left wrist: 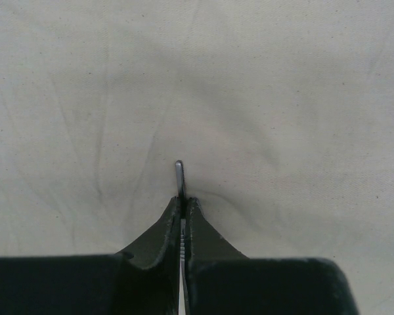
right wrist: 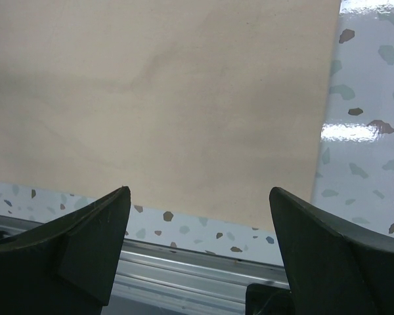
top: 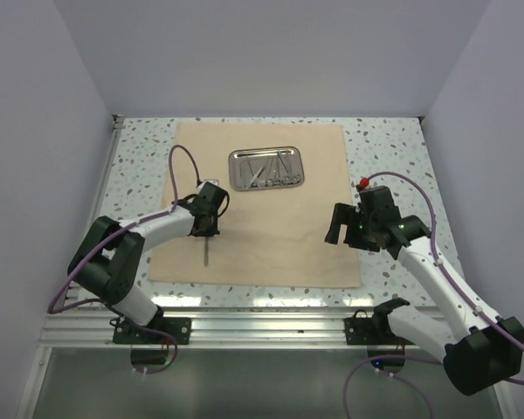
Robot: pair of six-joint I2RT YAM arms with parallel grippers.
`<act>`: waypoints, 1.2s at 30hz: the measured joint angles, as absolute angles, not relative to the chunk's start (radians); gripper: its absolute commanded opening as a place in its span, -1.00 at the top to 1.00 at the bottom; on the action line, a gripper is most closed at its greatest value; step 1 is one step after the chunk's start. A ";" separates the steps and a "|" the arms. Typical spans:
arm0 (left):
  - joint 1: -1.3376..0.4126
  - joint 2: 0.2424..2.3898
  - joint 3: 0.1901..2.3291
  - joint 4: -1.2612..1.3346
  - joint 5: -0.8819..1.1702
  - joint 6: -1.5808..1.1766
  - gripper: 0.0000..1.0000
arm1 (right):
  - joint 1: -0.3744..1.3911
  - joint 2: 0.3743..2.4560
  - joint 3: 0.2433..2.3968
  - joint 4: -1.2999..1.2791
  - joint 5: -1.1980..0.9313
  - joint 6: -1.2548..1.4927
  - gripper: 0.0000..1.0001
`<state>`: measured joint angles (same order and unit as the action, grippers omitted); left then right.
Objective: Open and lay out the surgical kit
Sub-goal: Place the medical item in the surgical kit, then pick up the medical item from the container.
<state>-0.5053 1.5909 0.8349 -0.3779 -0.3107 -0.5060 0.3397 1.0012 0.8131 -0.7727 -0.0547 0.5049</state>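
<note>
**A:** Kit status?

**B:** The cloth wrap (top: 271, 236) is open and flat on the table (top: 384, 157). The steel tray (top: 236, 170) sits on it, beyond the left pincer (top: 208, 231) and a bit to its right, well apart from it.

**A:** Tray contents?

**B:** Several thin instruments (top: 269, 172), crossed over each other. They're too small in the top view to count, or to sort tweezers from scissors.

**A:** Left pincer?

**B:** Clamped on one thin silver piece (left wrist: 179, 177). Its end pokes out just past the fingertips, low over the cloth. Probably tweezers, can't confirm from the wrist view.

**A:** Right?

**B:** The right pincer (top: 348, 229) is spread wide with nothing between the fingers. The cloth's near right edge is below it and bare table is off to its right. The tray is ahead of it and well to its left.

**A:** Progress?

**B:** I'd call the unwrap done. Layout has barely begun. I see no instrument lying loose on the cloth: one is in hand and the rest are in the tray. Remaining work is to set this one down, then bring the others out one at a time.
</note>
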 measured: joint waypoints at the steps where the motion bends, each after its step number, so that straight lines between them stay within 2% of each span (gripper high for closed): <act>1: -0.505 1.591 0.837 -0.382 -0.311 -0.508 0.66 | 0.340 1.001 0.813 -0.773 -0.054 0.505 -0.80; 3: -0.505 1.590 0.844 -0.396 -0.312 -0.512 0.35 | 0.340 1.001 0.813 -0.773 -0.054 0.505 -0.80; 6: -0.503 1.590 0.883 -0.469 -0.315 -0.512 0.14 | 0.340 1.003 0.813 -0.773 -0.052 0.506 -0.80; 11: -0.505 1.597 1.088 -0.602 -0.332 -0.500 0.11 | 0.340 1.009 0.813 -0.775 -0.046 0.508 -0.80; 15: -0.505 1.659 1.304 -0.603 -0.353 -0.474 0.15 | 0.340 1.010 0.813 -0.782 -0.043 0.510 -0.80; 28: -0.505 2.173 1.793 -0.627 -0.342 -0.424 0.22 | 0.340 1.005 0.858 -0.870 -0.015 0.521 -0.80; 36: -0.505 2.328 1.953 -0.634 -0.334 -0.422 0.24 | 0.340 1.016 0.883 -0.923 0.010 0.524 -0.80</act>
<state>-0.5049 2.3276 1.9533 -0.6342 -0.3336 -0.4217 0.3397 1.0157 0.8825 -0.9226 0.0097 0.5240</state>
